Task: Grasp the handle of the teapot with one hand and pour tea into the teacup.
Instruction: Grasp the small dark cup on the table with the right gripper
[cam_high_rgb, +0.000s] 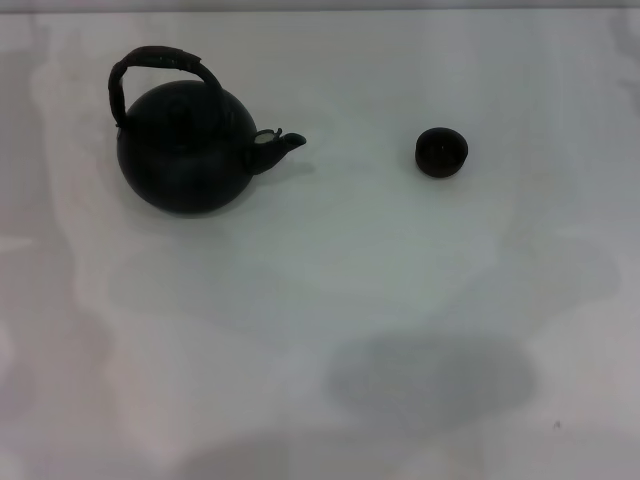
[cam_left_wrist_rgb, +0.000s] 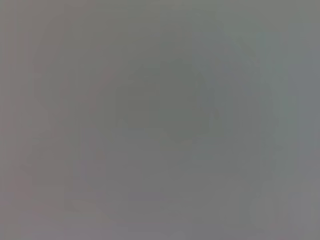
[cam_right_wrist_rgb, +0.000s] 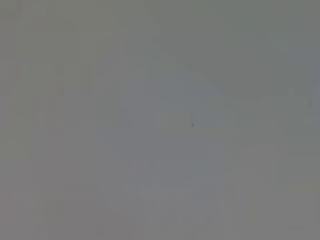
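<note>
1. Standing upright on the white bench (cam_high_rgb: 330, 300), the teapot (cam_high_rgb: 185, 150) occupies the robot's left side; its spout (cam_high_rgb: 280, 145) faces the teacup (cam_high_rgb: 441, 152), an orientation that suits a sideways pour.
2. Handle (cam_high_rgb: 160, 65) arches over the pot's top, unobstructed and free to be gripped from above.
3. Teacup sits upright, well apart from the spout; judged, the pot must be carried across before tipping.
4. Neither end effector appears in the head view, and both wrist views show only blank grey surface. Finger opening and any hold: both grippers open, nothing held.
5. Assessment: grasp not yet begun.
</note>
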